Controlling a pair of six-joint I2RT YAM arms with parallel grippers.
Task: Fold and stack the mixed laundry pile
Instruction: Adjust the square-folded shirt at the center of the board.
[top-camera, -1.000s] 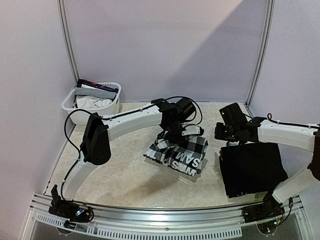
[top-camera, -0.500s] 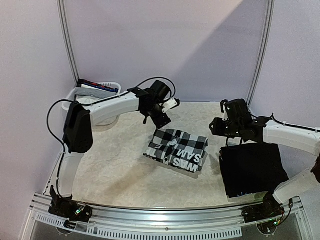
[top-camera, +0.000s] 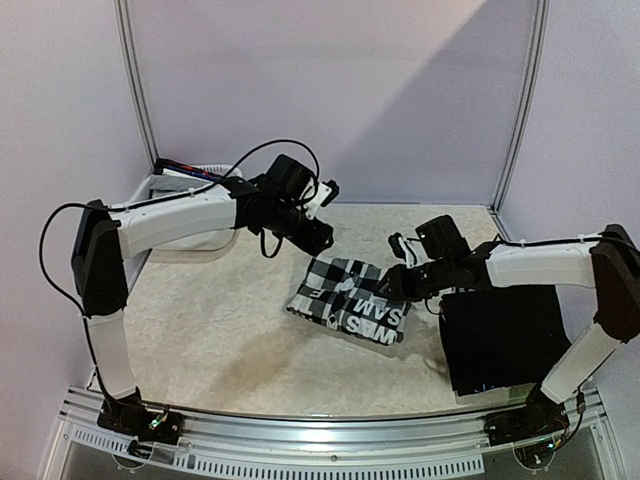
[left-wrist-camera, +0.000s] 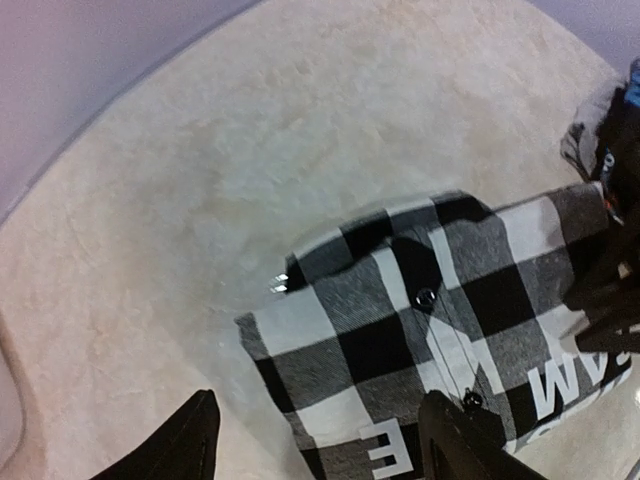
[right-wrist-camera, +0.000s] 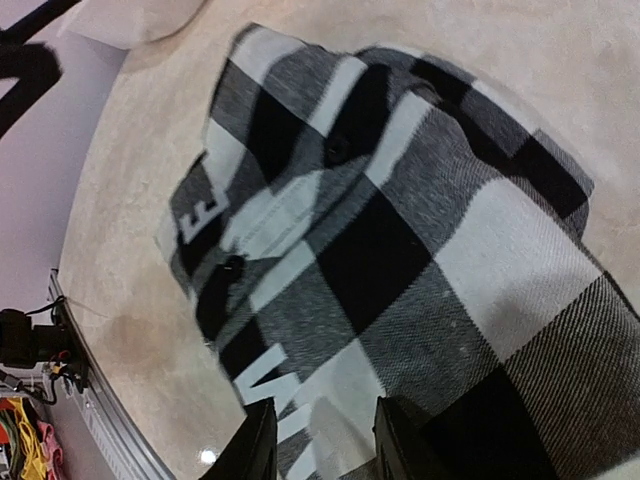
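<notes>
Both arms have moved. Up high, the left gripper has swung away from the checkered shirt, back toward the white basket. The right gripper has come in to the shirt's right edge.

The left claw is wide open and holds nothing. The right claw is open a little, right over the shirt's edge, and does not seem to be pinching it yet.

The shirt lies folded in the middle of the table. A folded black cloth lies flat just to its right. I think the shirt still has to go on that cloth. Some clothes still sit in the basket, so more folding is left.
</notes>
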